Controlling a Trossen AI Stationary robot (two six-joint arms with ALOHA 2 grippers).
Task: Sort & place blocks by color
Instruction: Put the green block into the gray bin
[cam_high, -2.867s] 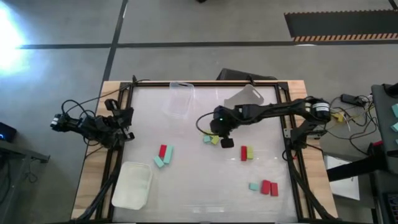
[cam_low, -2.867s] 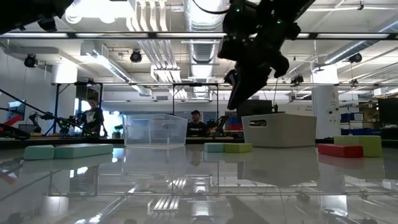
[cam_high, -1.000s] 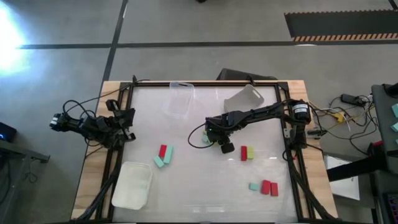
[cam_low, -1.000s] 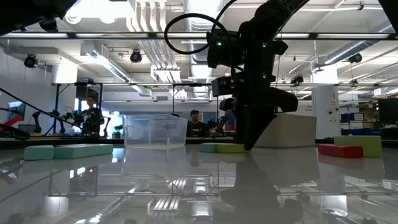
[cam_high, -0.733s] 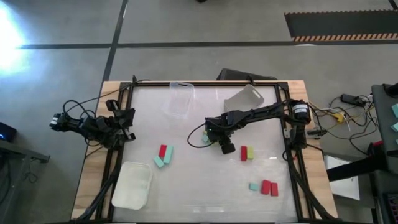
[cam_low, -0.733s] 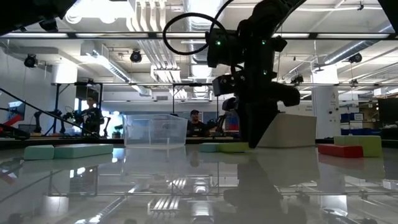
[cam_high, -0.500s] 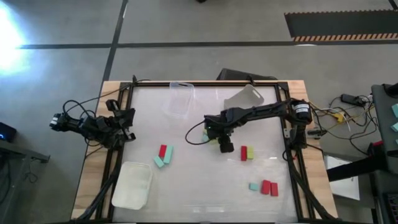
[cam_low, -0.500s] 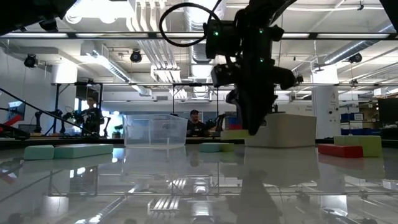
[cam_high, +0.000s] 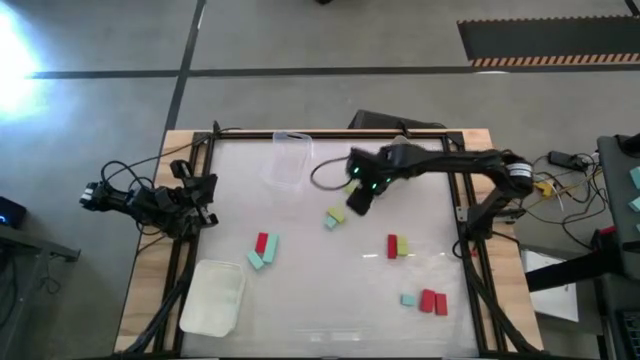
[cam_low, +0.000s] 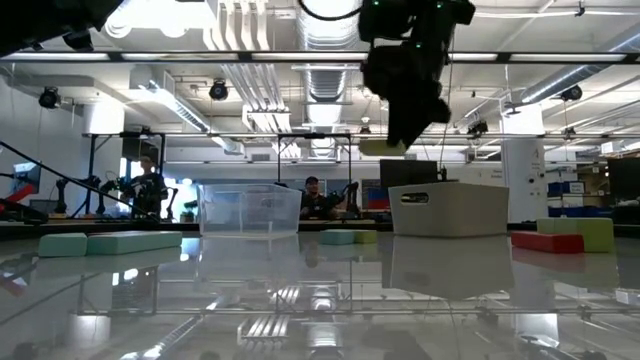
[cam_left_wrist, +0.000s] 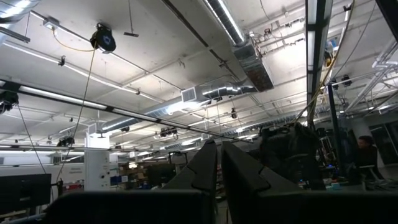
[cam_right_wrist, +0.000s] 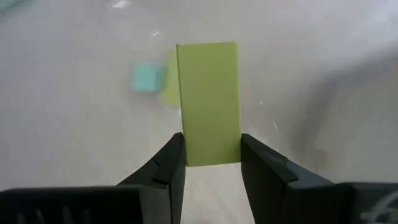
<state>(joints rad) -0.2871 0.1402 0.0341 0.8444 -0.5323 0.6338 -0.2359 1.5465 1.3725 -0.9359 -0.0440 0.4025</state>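
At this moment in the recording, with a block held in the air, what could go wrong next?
The right gripper pinches the yellow-green rectangular block only at its lower end, raised above the table, so it might pivot or slip during transport. A mint-teal block and another yellow-green block lie below; a drop could scatter them. The clear plastic tray sits close by, and a swing could nudge it. The left gripper waits off the table's left edge.

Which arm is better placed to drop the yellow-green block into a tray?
The right. The right gripper is shut on the yellow-green block, raised above the table near the far clear tray. The left gripper sits at the table's left edge, holding nothing.
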